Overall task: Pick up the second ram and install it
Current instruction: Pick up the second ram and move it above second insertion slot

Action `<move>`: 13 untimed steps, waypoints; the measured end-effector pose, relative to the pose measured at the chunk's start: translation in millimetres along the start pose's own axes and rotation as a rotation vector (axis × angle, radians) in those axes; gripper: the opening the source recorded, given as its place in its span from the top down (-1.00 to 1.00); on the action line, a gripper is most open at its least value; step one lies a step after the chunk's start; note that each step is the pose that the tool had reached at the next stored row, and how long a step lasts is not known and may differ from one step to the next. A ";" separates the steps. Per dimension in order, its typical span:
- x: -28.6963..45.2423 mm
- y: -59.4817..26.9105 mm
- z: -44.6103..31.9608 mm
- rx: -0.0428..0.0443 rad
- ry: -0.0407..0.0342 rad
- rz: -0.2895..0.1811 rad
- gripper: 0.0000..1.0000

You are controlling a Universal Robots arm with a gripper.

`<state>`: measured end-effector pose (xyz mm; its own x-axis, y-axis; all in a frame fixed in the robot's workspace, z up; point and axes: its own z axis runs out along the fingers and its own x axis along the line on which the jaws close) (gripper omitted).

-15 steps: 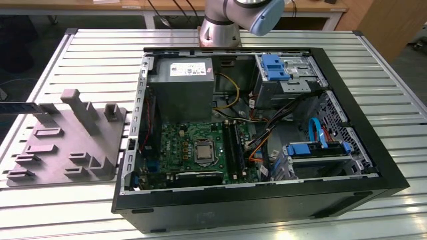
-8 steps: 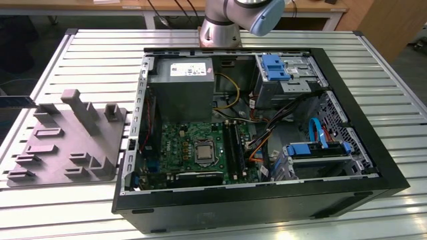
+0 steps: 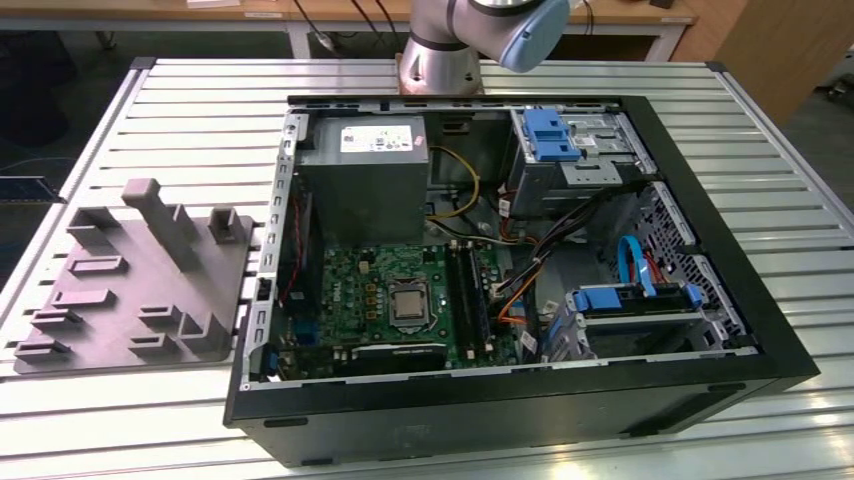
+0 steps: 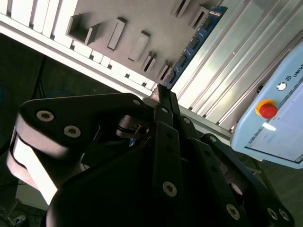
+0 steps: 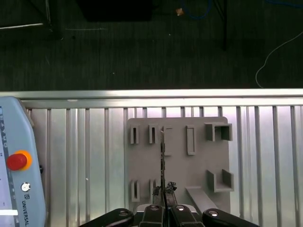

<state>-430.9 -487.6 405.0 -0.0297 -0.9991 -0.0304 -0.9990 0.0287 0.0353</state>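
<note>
Exterior view: open computer case [image 3: 507, 405] containing motherboard [image 3: 380, 290]; grey block [image 3: 134, 290] beside it.
Second wrist view: second ram [image 4: 194, 43] held clear of the block; gripper [image 4: 161, 91] fingers shut on it.
First wrist view: ram edge-on in the fingertips.

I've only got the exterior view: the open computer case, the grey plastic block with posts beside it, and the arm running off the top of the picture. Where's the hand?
Observer: In the second wrist view the hand hangs above that grey plastic block with slots and posts.
Operator: Is it carrying anything?
Observer: Yes, it is shut on the long thin dark memory stick with black chips, which looks held clear of the block.
Operator: Anything else nearby?
Observer: In the first wrist view a pale blue control tablet with a red button lies on the slatted metal table beside the block.
</note>
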 end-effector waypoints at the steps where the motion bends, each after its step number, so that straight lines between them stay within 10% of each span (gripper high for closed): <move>1: -0.1 0.1 -2.1 0.0000 0.0000 0.000 0.76; 13: -0.7 0.9 -25.2 0.0000 0.0000 0.000 0.76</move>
<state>-431.0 -487.6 430.2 -0.0297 -0.9991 -0.0304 -0.9990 0.0286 0.0353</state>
